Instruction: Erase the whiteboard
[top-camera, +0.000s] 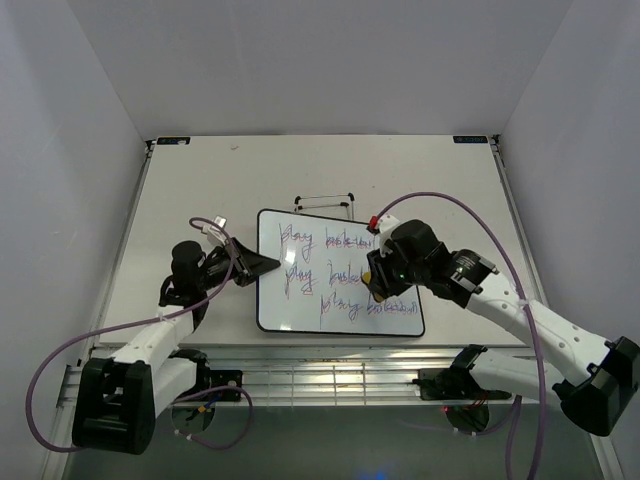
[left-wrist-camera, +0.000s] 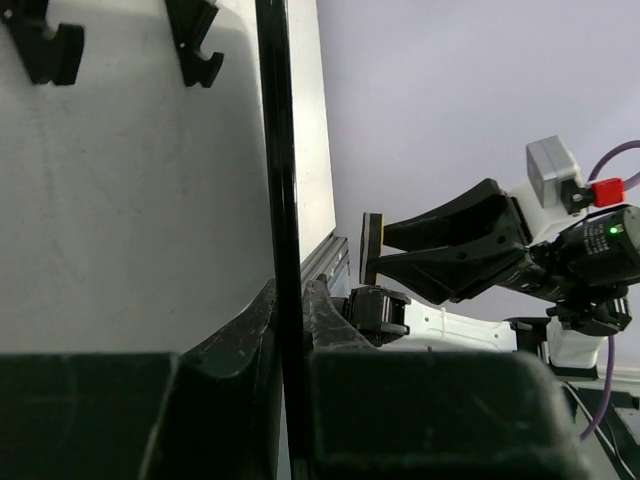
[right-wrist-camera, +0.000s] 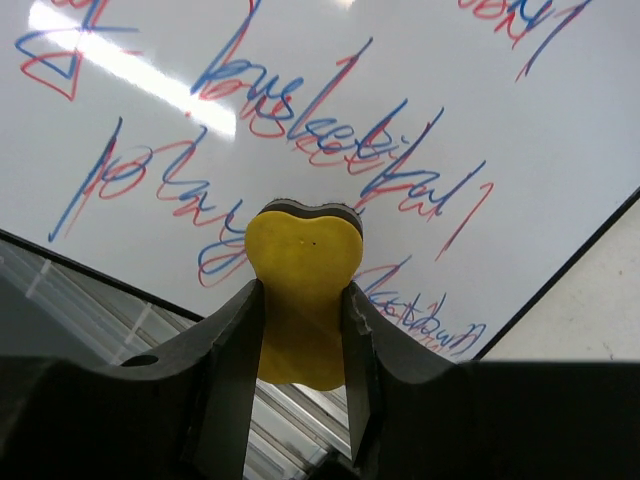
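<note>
Jaws on the right arm are closed on a yellow eraser, which sits upright between the two black fingers with its dark pad end towards the whiteboard. In the top view they hang over the right-hand part of the board, and whether the pad touches the surface cannot be told. The left jaws are shut on the whiteboard's left edge; in the left wrist view the thin black frame runs straight up between their fingers, with the eraser visible to the right of it. The board is a glossy white rectangle with rounded corners, held up at a tilt off the tabletop in the middle of the top view. Three lines of purple-blue handwriting cover it; up close the strokes show as overlapping blue and red. A small black wire stand stands just beyond its far edge.
</note>
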